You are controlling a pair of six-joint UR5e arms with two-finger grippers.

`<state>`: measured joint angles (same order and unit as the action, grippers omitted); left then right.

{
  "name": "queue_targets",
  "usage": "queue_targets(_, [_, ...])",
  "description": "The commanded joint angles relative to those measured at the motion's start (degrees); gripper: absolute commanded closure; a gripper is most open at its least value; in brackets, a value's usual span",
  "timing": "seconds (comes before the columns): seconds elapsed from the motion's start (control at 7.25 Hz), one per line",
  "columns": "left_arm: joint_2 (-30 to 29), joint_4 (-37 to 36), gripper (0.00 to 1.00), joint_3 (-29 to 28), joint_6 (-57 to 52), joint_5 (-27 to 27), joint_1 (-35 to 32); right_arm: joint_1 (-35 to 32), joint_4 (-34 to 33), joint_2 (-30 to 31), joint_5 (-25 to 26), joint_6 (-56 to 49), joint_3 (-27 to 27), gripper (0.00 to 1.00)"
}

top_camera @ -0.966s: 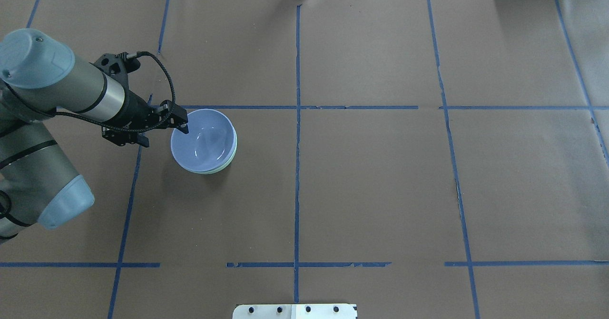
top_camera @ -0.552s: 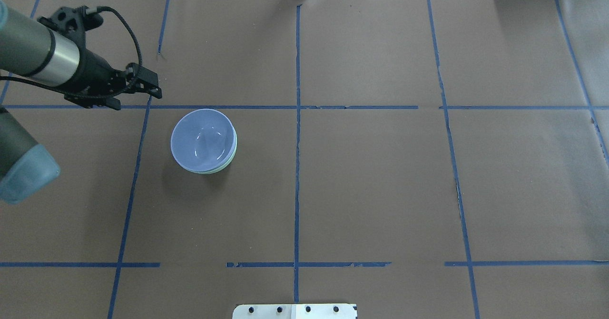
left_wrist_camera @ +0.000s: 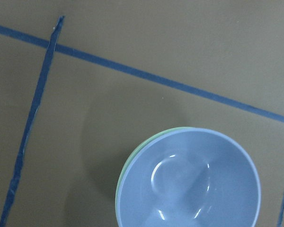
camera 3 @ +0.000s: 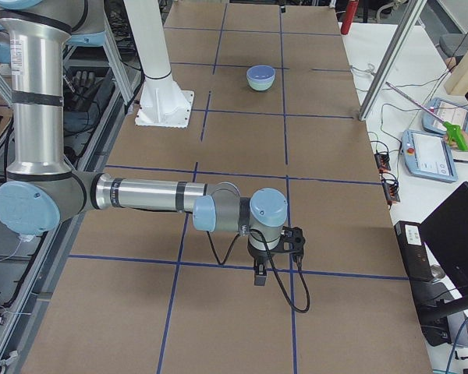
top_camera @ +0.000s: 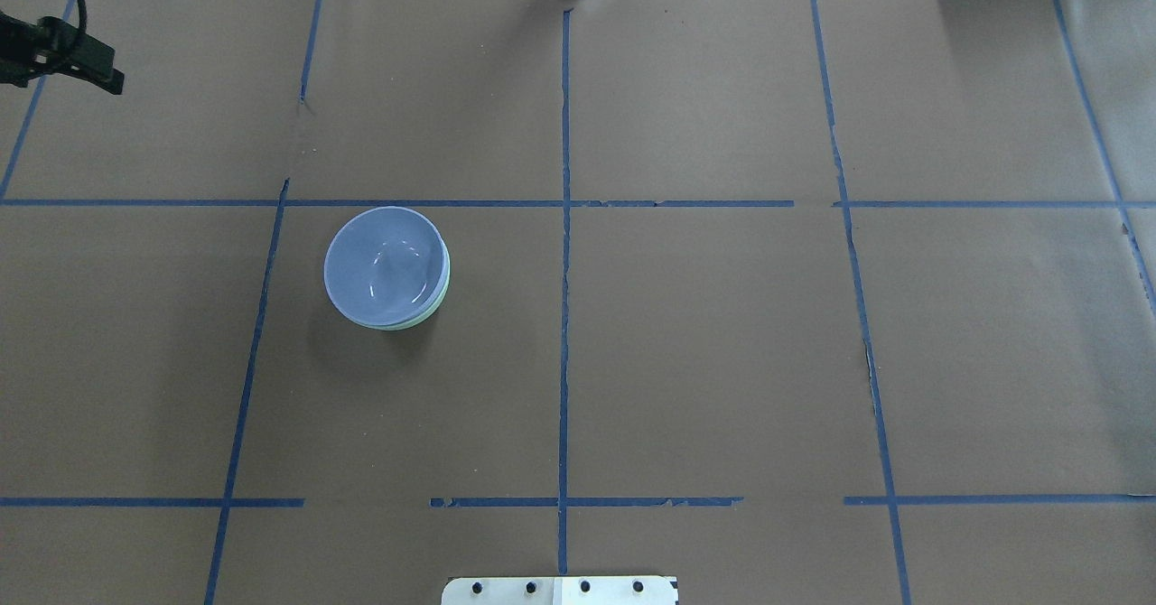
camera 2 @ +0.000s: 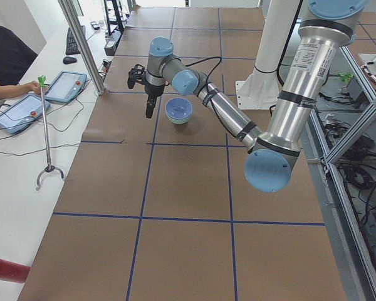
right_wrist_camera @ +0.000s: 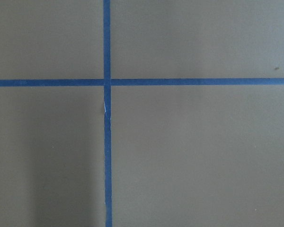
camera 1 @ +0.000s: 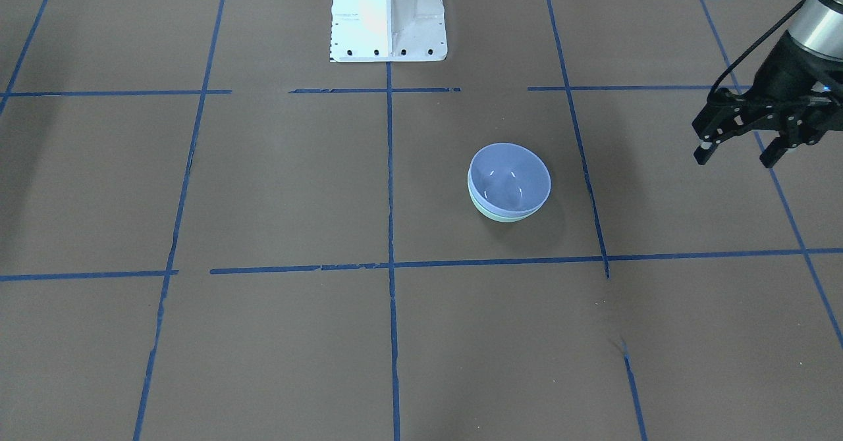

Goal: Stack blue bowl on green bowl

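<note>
The blue bowl sits nested inside the green bowl on the brown table, left of centre. Only a thin mint rim of the green bowl shows under it. Both also show in the front view, the blue bowl over the green bowl, and in the left wrist view, the blue bowl with a green rim. My left gripper is open and empty, raised and well off to the side of the bowls. My right gripper hovers over bare table far from the bowls; it is open.
Blue tape lines cross the brown paper. The robot's white base plate stands at the near edge. Tablets and a person are at the far side bench.
My left gripper has drawn away from the blue bowl's rim, up and out toward the far left corner. The nested bowls have not moved.
</note>
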<state>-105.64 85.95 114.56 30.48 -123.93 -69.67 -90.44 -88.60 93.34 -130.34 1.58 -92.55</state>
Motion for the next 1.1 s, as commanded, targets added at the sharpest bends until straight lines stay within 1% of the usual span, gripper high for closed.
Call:
queue_targets(0.0, [5.1, -5.7, 0.0, -1.2, -19.0, -5.1, -8.1, 0.0, 0.0, 0.0, 0.0, 0.0, 0.0, 0.0])
queue_targets(0.14, [10.2, -4.9, 0.0, -3.0, -26.2, -8.4, -12.1, 0.0, 0.0, 0.0, 0.0, 0.0, 0.0, 0.0])
queue_targets(0.28, [13.5, -4.9, 0.0, -5.8, -34.8, -8.7, -15.2, 0.0, 0.0, 0.0, 0.0, 0.0, 0.0, 0.0])
queue_targets(0.41, [14.6, -4.9, 0.0, -10.2, -37.9, -8.6, -17.8, 0.0, 0.0, 0.0, 0.0, 0.0, 0.0, 0.0])
queue_targets(0.55, [18.1, -3.2, 0.0, -11.5, -37.9, -8.4, -18.2, 0.0, 0.0, 0.0, 0.0, 0.0, 0.0, 0.0])
queue_targets(0.69, [21.1, 2.9, 0.0, -13.6, -37.5, -8.5, -18.8, 0.0, 0.0, 0.0, 0.0, 0.0, 0.0, 0.0])
queue_targets(0.97, [21.2, 3.9, 0.0, -18.2, -37.7, -8.8, -20.5, 0.0, -0.1, 0.0, 0.0, 0.0, 0.0, 0.0])
